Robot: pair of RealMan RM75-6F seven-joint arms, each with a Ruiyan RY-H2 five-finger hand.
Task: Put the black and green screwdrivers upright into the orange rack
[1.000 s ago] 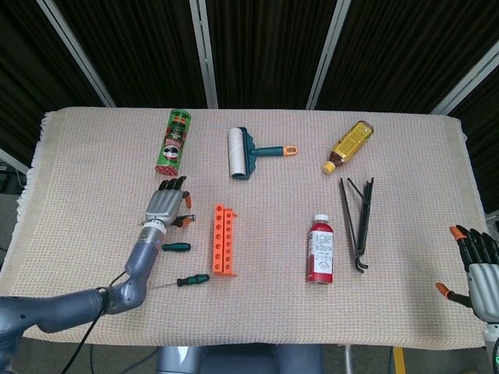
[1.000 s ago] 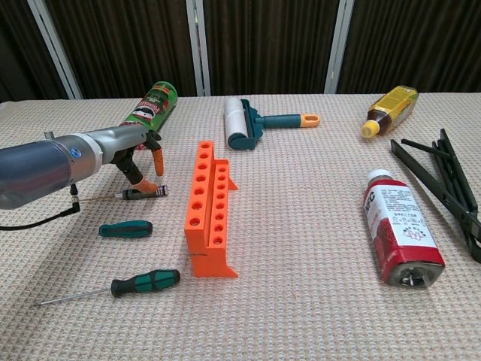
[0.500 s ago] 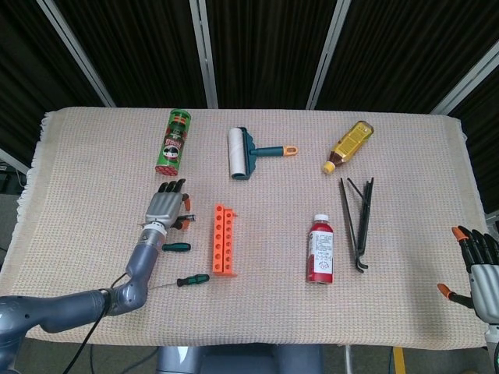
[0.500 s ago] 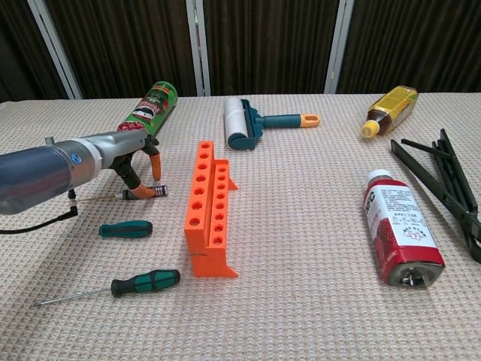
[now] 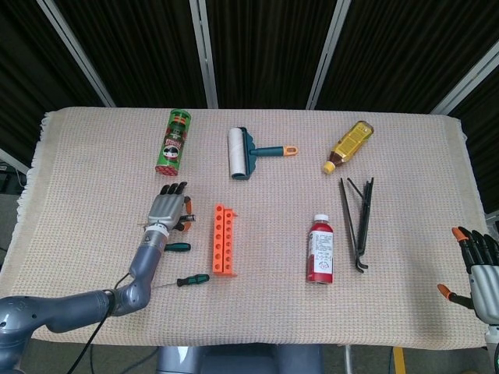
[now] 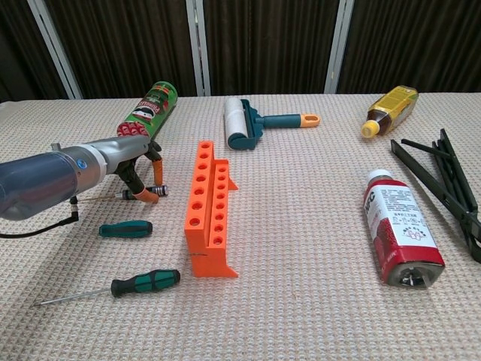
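The orange rack (image 6: 209,210) (image 5: 224,240) stands upright on the cloth, its holes empty. My left hand (image 6: 134,159) (image 5: 168,207) is low over a small black screwdriver (image 6: 152,189) that lies on the cloth left of the rack. Its orange-tipped fingers (image 6: 148,197) curl down around the handle and touch it; a firm grip does not show. A green-handled screwdriver (image 6: 126,229) (image 5: 177,248) lies nearer me. A black and green screwdriver (image 6: 146,282) (image 5: 192,279) lies near the rack's front end. My right hand (image 5: 477,269) hangs off the table's right corner, fingers spread and empty.
A green chip can (image 6: 150,105) lies behind the left hand. A lint roller (image 6: 244,125) is at the back centre and a yellow bottle (image 6: 389,107) at the back right. A red bottle (image 6: 398,226) and black tongs (image 6: 443,184) lie to the right.
My left hand has dropped lower and its fingers have curled in around the small black screwdriver. The screwdriver still lies on the cloth. The right hand has not moved.
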